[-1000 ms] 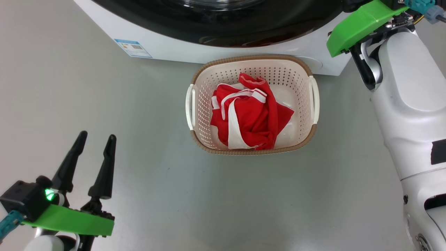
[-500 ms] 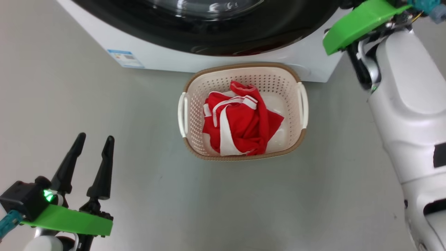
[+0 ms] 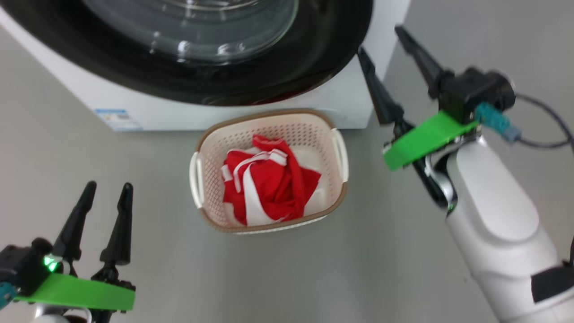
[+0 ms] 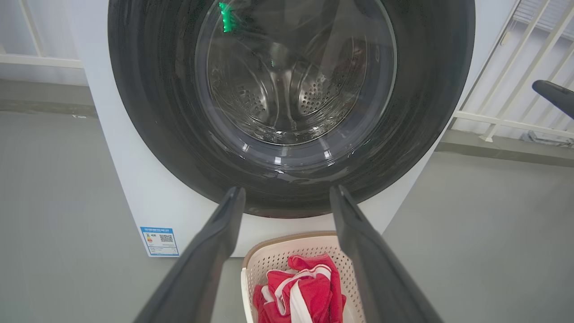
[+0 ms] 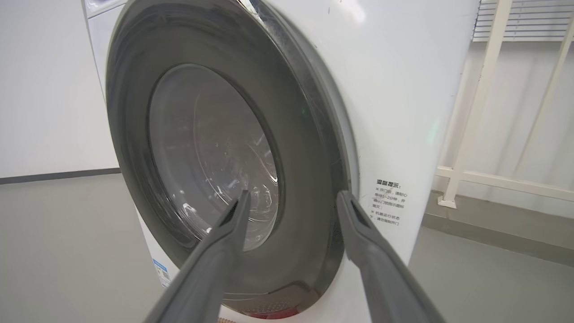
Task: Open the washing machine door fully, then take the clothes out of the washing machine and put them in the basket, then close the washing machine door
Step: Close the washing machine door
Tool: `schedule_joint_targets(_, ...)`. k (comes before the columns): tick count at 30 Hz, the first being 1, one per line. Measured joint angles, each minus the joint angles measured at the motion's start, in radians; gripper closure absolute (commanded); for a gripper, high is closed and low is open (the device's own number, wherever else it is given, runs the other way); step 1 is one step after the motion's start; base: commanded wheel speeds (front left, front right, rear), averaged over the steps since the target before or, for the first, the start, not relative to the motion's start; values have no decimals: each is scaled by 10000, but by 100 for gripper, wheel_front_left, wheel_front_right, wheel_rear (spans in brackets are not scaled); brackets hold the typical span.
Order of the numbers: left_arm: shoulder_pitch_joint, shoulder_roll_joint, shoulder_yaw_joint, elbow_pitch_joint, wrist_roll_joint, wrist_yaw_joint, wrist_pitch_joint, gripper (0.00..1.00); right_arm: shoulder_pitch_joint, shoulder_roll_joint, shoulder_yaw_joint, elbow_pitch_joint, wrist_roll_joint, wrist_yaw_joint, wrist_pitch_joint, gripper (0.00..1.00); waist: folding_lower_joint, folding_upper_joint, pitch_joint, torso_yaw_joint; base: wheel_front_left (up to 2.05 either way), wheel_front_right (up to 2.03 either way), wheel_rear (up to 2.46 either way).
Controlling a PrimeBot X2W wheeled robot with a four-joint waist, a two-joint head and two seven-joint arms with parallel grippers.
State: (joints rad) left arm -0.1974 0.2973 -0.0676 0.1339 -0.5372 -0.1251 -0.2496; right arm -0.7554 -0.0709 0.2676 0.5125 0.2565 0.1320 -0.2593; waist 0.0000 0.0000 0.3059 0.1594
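Note:
The washing machine door [image 3: 314, 58], black-rimmed with a glass bowl, lies flat against the white washing machine [image 3: 179, 112]. In the left wrist view the door [image 4: 157, 112] shows the steel drum through its glass. The basket [image 3: 269, 114] stands on the floor in front of the machine. Inside it, the red clothes [image 3: 269, 184] with white stripes sit in a heap. My right gripper [image 3: 379, 39] hangs open by the machine's right corner, fingers toward the door [image 5: 309, 157], holding nothing. My left gripper [image 3: 109, 185] is open and empty at the lower left, away from the basket [image 4: 278, 260].
Grey floor surrounds the basket on all sides but the machine's. A white railing [image 4: 515, 67] stands to the right of the machine, behind my right arm's finger [image 4: 554, 94]. A blue label [image 3: 117, 119] marks the machine's lower left front.
The head camera has shifted, so machine and basket sit further left. My right gripper has gone from shut to open and come into view beside the machine's right corner. The left arm has moved slightly.

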Motion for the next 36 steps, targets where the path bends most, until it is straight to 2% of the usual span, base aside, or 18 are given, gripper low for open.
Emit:
schedule_joint_targets(8,497,-272,389,23,265,0,-2,0,1518,61,-157,-765,81,0,0,0,0,0,-609,-784,0,0,0)
schedule_joint_targets(12,768,-316,299,42,293,0,0,0,2272,73,-364,-1139,539,0,8,0,0,0,-979,-1226,0,0,0)
schedule_joint_targets(21,1376,-589,370,-282,458,0,0,0,4033,117,-913,-1942,430,0,10,0,0,0,-1828,-1996,0,0,0)
schedule_joint_targets(27,1600,-704,731,-815,1145,0,-2,0,5079,142,-1149,-2744,98,-2,10,0,0,0,-2373,-2237,0,0,0)
schedule_joint_targets(29,1953,-945,1016,-1014,1406,0,-2,0,5515,115,-1267,-3277,-46,0,10,0,0,0,-2639,-2295,0,0,0)
schedule_joint_targets(36,2449,-1235,1333,-991,1701,0,-2,0,6582,-100,-1607,-4054,-180,-2,10,0,0,0,-3155,-2284,0,0,0)
